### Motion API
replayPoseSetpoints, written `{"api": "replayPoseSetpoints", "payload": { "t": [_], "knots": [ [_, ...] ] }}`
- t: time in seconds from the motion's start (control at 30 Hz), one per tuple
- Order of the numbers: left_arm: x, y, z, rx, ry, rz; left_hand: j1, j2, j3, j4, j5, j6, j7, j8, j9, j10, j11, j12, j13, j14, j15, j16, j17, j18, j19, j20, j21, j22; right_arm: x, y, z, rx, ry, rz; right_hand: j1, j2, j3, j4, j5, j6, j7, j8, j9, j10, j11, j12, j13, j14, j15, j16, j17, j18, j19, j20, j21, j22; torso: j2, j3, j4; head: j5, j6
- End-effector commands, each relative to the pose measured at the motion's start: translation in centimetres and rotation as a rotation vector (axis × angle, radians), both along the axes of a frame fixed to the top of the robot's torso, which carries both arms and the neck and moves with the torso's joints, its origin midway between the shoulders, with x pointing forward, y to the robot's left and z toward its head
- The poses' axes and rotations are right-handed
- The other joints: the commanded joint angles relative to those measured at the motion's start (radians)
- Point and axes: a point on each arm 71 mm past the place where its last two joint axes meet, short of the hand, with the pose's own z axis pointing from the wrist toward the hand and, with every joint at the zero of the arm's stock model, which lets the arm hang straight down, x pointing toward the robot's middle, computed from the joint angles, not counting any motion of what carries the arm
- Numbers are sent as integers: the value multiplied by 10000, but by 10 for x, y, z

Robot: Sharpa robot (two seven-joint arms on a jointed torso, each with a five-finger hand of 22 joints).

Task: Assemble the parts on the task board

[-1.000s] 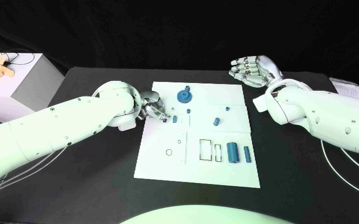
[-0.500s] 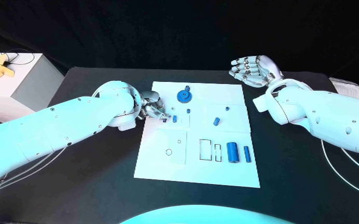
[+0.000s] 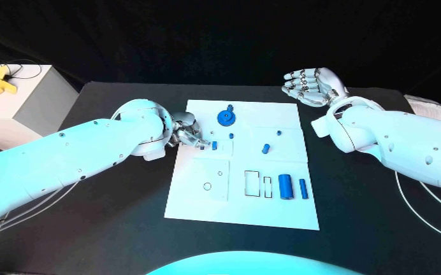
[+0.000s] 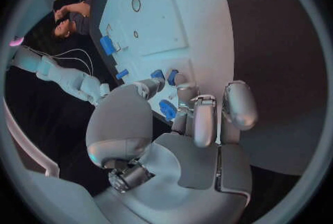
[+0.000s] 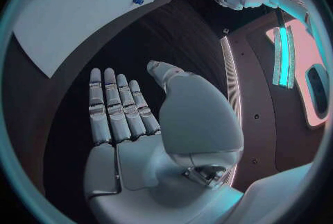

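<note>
Black tabletop (image 3: 110, 237), with a white task board (image 3: 241, 208) lying flat at its middle as the landmark for all that follows. Assembly judged early to midway. Standing in the board near its far edge: a blue disc-shaped part (image 3: 225, 118), seemingly seated already. Toward the board's near right: a thick blue cylinder (image 3: 286, 187) and a thinner blue bar (image 3: 303, 188) lying side by side, just beside two empty outlined rectangular slots (image 3: 251, 183). Further empty outlines, a ring and a small hole, on the board's near left quarter (image 3: 208, 186). Around the board's middle: several small blue pegs, one at right of centre (image 3: 266, 148), a smaller one by the middle (image 3: 231, 135), whether seated or loose cannot be told.

Left robot hand (image 3: 188, 132) at the board's left edge, fingers curled in over it, tips close to a small blue peg (image 3: 214, 146); from the left wrist view, fingertips (image 4: 182, 92) gathered close around blue pieces (image 4: 167, 109), apparently touching or pinching one, though a firm hold cannot be confirmed. Right robot hand (image 3: 311, 86) raised off the board, beyond its far right corner, fingers straight and side by side, palm bare, holding nothing.

Left to do, by judgement: seating the peg, then the cylinder and bar.
</note>
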Motion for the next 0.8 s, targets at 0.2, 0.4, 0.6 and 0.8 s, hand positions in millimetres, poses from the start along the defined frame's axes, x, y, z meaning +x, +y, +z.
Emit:
{"api": "replayPoseSetpoints", "payload": {
  "t": [0.2,0.4,0.6,0.8],
  "knots": [
    [-5,1,-6,367,283,-192,-308,-33,-808,22,-105,48,-5,-35,8,-51,0,52,8,783,-33,-27,1853,-1,-52,29,-45,4,-1,2,0,25,3,157,-90,21,-23,-46,68,65,807,-38,-13,77,13,-63,-17,7,76,-63,-9,41,-78,-18,-20,-11,-1,1,3,-9,-16],
    [-5,1,-5,215,258,-127,-448,36,-1162,33,-310,52,-19,-51,8,-47,-11,61,23,783,-41,-29,1852,-1,-48,22,-49,11,-1,2,0,26,4,161,-90,21,-23,-46,68,65,807,-38,-13,77,13,-63,-17,7,76,-63,-9,41,-78,-18,-20,-11,-2,6,-5,-5,-11],
    [-3,3,2,-149,78,120,-454,95,-1315,29,-479,43,-23,-61,10,-99,-14,16,-60,763,-44,-65,1800,17,-93,18,-97,-78,-1,1,0,23,4,153,-85,26,-20,-54,93,71,809,-42,-16,82,13,-67,-16,7,76,-63,-21,41,-81,-17,-19,-23,5,8,-9,-24,-6],
    [3,13,22,-1118,44,664,456,707,-1210,-2,-224,-466,186,-370,-84,-910,167,-540,-928,514,101,-444,1295,160,-560,128,-575,-874,0,0,0,17,4,140,-85,26,-20,-54,93,71,809,-42,-16,82,13,-67,-16,7,76,-63,-21,41,-81,-17,-19,-23,-11,19,6,-43,21]
  ]
}}
